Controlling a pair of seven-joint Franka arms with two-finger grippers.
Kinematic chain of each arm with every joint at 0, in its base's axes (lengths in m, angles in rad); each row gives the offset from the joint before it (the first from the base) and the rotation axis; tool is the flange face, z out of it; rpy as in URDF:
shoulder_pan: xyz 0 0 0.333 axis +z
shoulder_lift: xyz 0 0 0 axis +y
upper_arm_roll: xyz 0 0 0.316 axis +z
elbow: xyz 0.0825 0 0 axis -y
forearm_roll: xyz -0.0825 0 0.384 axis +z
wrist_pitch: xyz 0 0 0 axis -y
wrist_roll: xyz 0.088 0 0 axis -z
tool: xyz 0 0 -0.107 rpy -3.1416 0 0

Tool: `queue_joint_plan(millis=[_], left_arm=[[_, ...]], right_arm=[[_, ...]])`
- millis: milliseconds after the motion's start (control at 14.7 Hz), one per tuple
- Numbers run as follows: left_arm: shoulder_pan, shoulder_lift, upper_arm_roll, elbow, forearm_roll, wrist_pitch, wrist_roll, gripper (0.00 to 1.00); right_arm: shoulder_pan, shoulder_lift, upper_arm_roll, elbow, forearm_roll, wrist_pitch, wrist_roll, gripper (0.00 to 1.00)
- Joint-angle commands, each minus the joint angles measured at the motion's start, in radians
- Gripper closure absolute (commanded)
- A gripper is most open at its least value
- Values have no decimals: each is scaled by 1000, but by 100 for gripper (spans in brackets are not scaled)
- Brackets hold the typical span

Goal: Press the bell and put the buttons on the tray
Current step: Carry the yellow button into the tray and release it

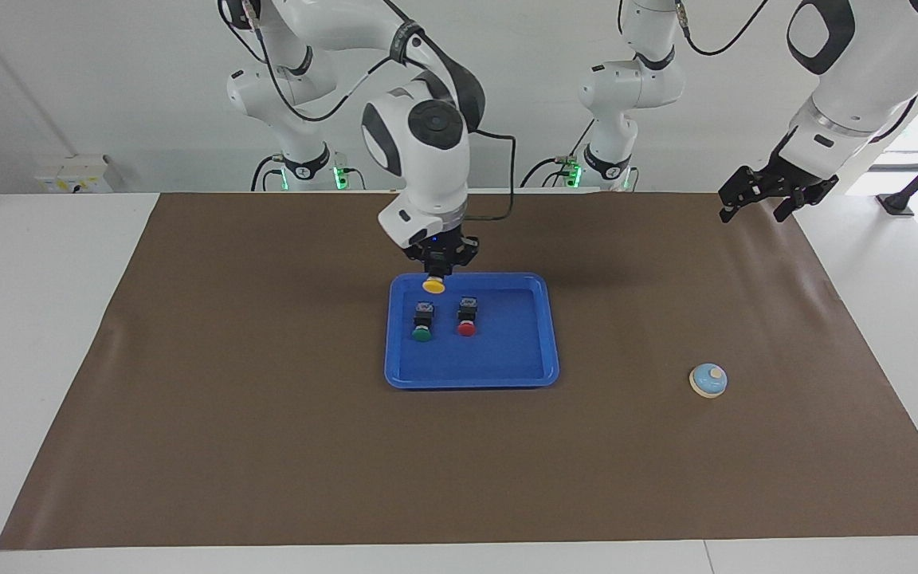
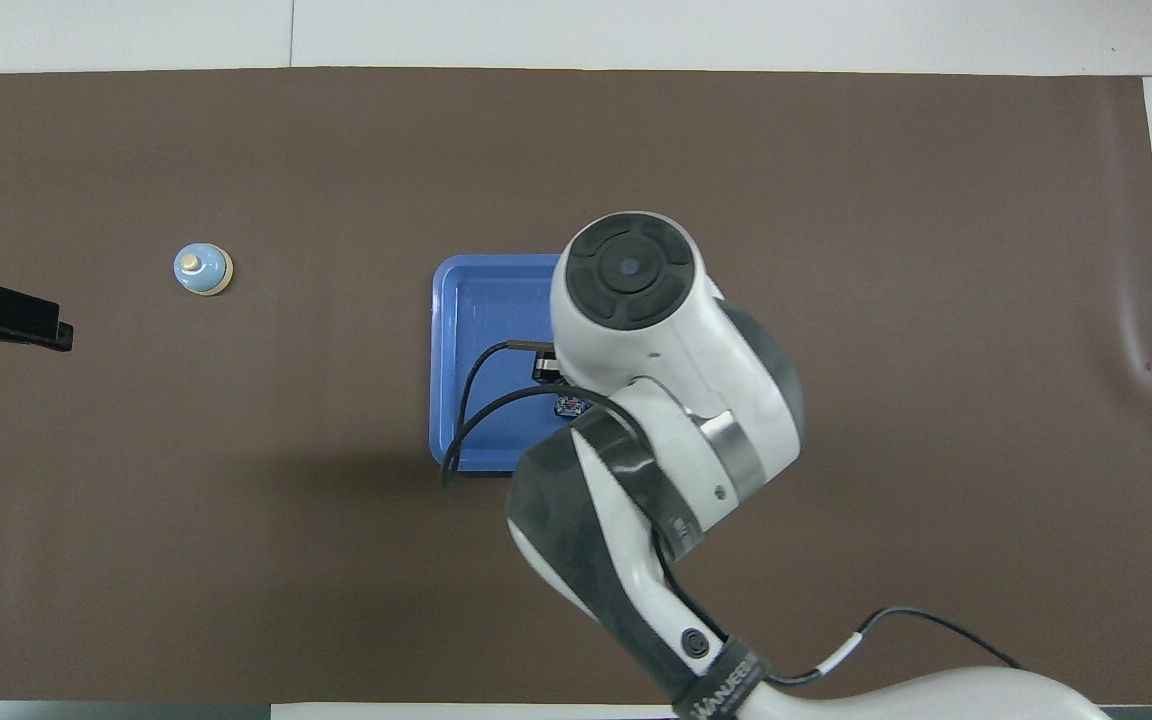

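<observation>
— Well, what sits on the table?

— Centre table: a flat rectangular blue plastic tray (image 1: 507, 375) with rounded corners and a raised rim lies on a brown mat (image 1: 268, 438). Two small push-button switches with black bodies and round glossy caps lie in it side by side, caps pointing away from the robots: the green-capped button (image 1: 422, 325) toward the right arm's end, the red-capped button (image 1: 467, 319) beside it.

— And the third?

— The right gripper (image 1: 437, 271), well above the middle of the tray, is closed around the yellow-capped button (image 1: 433, 285), only its cap showing below the black fingers. The cap does not touch the tray.

— The other arm?

— The left gripper (image 1: 762, 198) waits in the air over the middle of the mat's edge at its own end, fingers spread apart and empty.

— The bell?

— A small round dome bell (image 1: 708, 380), light blue with a cream knob and cream base rim, stands on the mat well apart from the tray, toward the left arm's end.

— From overhead?

— The right arm's white shell covers most of the tray and the buttons, though one in the tray still partly shows.
</observation>
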Motion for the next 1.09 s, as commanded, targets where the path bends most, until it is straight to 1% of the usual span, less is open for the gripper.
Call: queue_joint_plan(millis=[0, 136, 341, 477, 613, 885, 1022], left_arm=[[7, -9, 0, -1, -13, 6, 15, 0], [7, -9, 0, -1, -13, 8, 15, 0], [7, -9, 0, -1, -13, 6, 15, 0], [7, -9, 0, -1, -13, 6, 15, 0], [7, -9, 0, -1, -13, 6, 15, 0], [7, -9, 0, -1, -13, 8, 15, 0], [7, -9, 0, -1, -13, 8, 15, 0]], right_arm=[[83, 158, -10, 148, 5, 25, 110, 100], [110, 189, -10, 128, 2, 135, 129, 100], [111, 200, -10, 43, -7, 250, 121, 100], [116, 206, -10, -2, -33, 299, 114, 100], [108, 206, -10, -24, -32, 322, 71, 100], [117, 205, -10, -100, -32, 424, 75, 100], [119, 202, -10, -122, -32, 438, 80, 100]])
